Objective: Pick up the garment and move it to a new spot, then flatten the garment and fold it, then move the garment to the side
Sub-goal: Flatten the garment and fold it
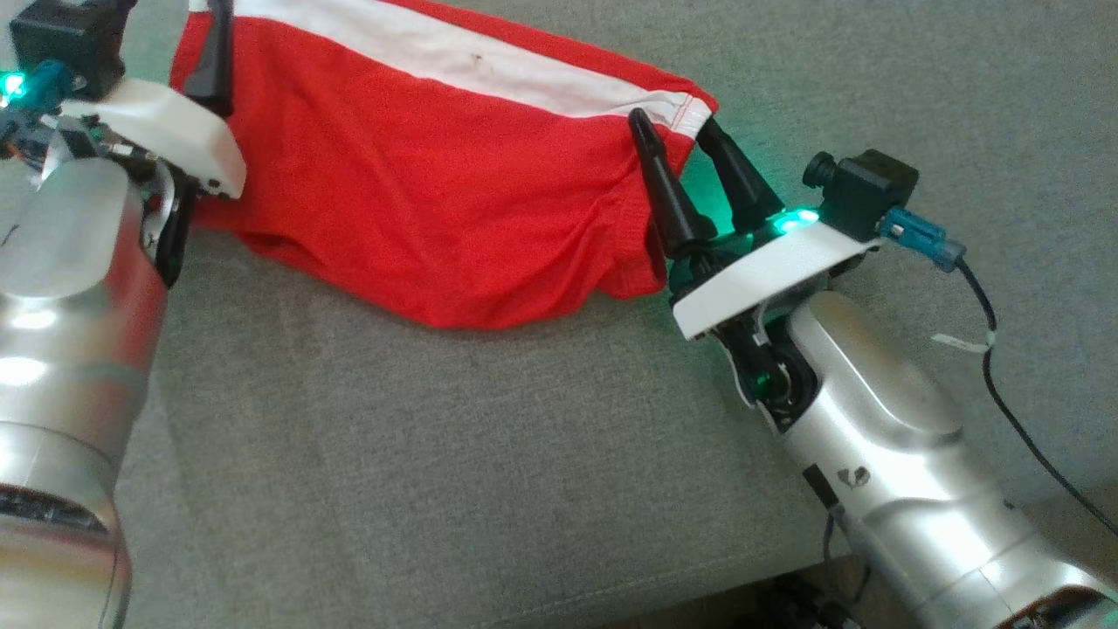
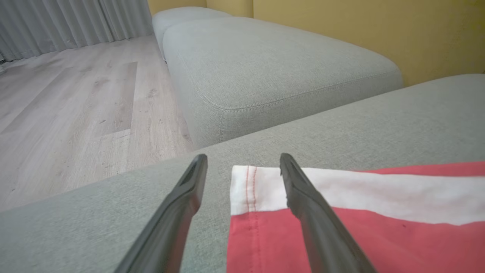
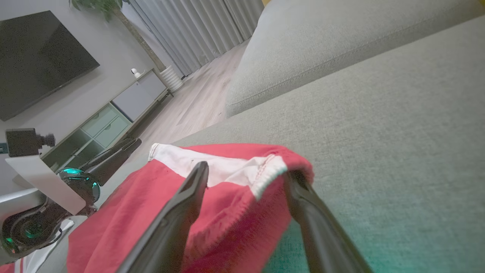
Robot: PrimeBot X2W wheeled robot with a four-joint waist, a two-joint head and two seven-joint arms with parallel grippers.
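A red garment [image 1: 419, 183] with a white band [image 1: 454, 57] lies rumpled on the grey sofa cushion [image 1: 437, 454]. My left gripper [image 2: 243, 163] is open at the garment's left end, and the white hemmed corner [image 2: 250, 189] lies on the cushion between its fingers. One dark finger [image 1: 212, 61] of it shows at the top left of the head view. My right gripper [image 1: 672, 127] is open at the garment's right end. There the bunched corner [image 3: 261, 170] sits raised between its spread fingers, loose from them.
A second grey cushion [image 2: 273, 68] stands beyond a gap, with a yellow wall [image 2: 360, 26] behind it. Wooden floor [image 2: 75, 113] drops off past the left end. A black cable [image 1: 1004, 384] hangs by my right arm. The cushion's front edge [image 1: 524, 603] runs along the bottom.
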